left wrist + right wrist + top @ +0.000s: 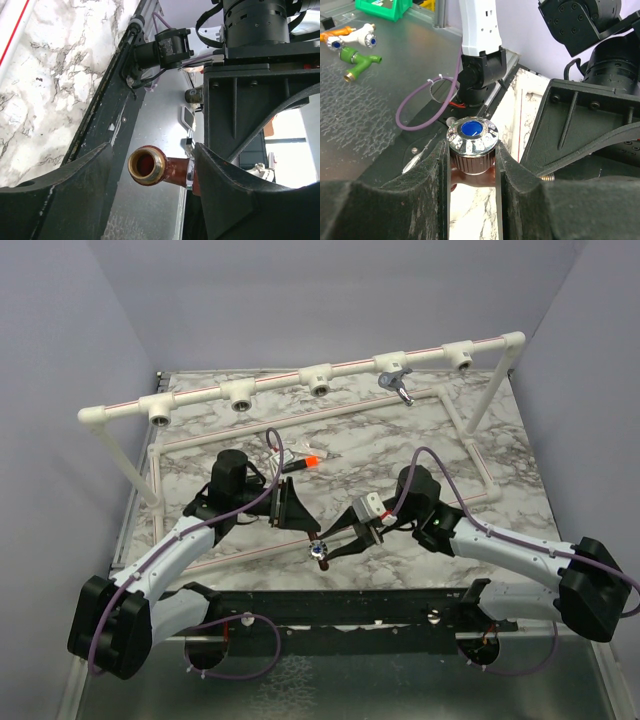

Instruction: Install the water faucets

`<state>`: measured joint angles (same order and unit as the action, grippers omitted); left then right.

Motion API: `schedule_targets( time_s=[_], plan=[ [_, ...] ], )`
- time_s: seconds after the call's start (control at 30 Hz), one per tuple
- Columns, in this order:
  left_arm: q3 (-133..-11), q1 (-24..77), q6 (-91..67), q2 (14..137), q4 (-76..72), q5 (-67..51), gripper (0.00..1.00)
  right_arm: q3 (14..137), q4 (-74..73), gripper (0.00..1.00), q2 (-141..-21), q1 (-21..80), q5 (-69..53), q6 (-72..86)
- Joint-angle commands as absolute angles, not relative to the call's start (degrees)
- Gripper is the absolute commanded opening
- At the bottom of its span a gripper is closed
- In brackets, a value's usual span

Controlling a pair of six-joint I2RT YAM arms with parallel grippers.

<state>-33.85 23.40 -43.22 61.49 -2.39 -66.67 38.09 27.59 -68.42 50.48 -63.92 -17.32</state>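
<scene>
- My right claw (472, 159) is clamped on the copper faucet (472, 134), just under its blue-dotted chrome cap. It holds the faucet above the counter (470, 550) at the middle of the near edge.
- My left claw (152, 167) stands apart around the same faucet. The brass threaded mouth lies between the fingers with a gap on one side, so I judge it is no grip yet.
- The threaded stub points along my left fingers, back toward that wrist, so closing would pinch it across its width.
- The silver faucet (400, 382) already sits in a tee on the white pipe rail (280, 380) at the far edge.
- The nearest open tee (320, 386) lies straight beyond both claws, well apart from them and slightly nearer my left arm.
</scene>
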Motion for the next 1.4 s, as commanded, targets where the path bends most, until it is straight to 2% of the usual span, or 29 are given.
schedule_targets(
  time_s=[0.0, 0.3, 0.37, 0.4, 0.43, 0.47, 0.7, 0.8, 1.0, 1.37],
  plan=[
    [-32.90, 23.90, -44.82, 61.00, -5.84, -69.05, 0.64, 39.05, 30.58, 0.01, -68.07, 50.01, -67.23, -16.00],
    [-32.38, 24.13, -46.77, 60.89, -7.84, -70.12, 0.37, 37.57, 30.71, 0.00, -66.99, 49.87, -65.24, -16.45],
    [-32.28, 24.24, -47.00, 60.95, -8.07, -70.29, 0.27, 37.37, 30.34, 0.00, -66.68, 49.81, -64.60, -16.81],
    [-32.26, 24.32, -47.02, 60.97, -8.16, -70.31, 0.19, 37.21, 30.32, 0.00, -66.53, 49.78, -64.24, -16.93],
    [-32.26, 24.34, -46.96, 61.09, -8.05, -70.33, 0.05, 37.11, 30.20, 0.01, -66.34, 49.77, -63.79, -17.07],
    [-32.23, 24.43, -46.87, 61.16, -7.80, -70.27, 0.00, 36.88, 29.97, 0.01, -66.10, 49.76, -63.21, -17.32],
    [-32.95, 24.35, -46.76, 61.24, -6.49, -68.82, 0.00, 38.06, 24.10, 0.01, -65.36, 49.76, -60.38, -18.98],
    [-32.93, 24.26, -47.31, 61.47, -6.66, -67.31, 0.00, 37.66, 22.47, 0.19, -64.23, 49.83, -57.95, -18.94],
    [-31.56, 24.17, -51.59, 61.64, -11.31, -64.73, 0.00, 35.13, 21.49, 0.45, -60.17, 49.80, -53.08, -17.79],
    [-29.47, 23.73, -59.42, 59.47, -15.73, -55.97, 0.00, 31.00, 17.95, 0.64, -49.96, 49.78, -33.88, -13.48]
  ],
)
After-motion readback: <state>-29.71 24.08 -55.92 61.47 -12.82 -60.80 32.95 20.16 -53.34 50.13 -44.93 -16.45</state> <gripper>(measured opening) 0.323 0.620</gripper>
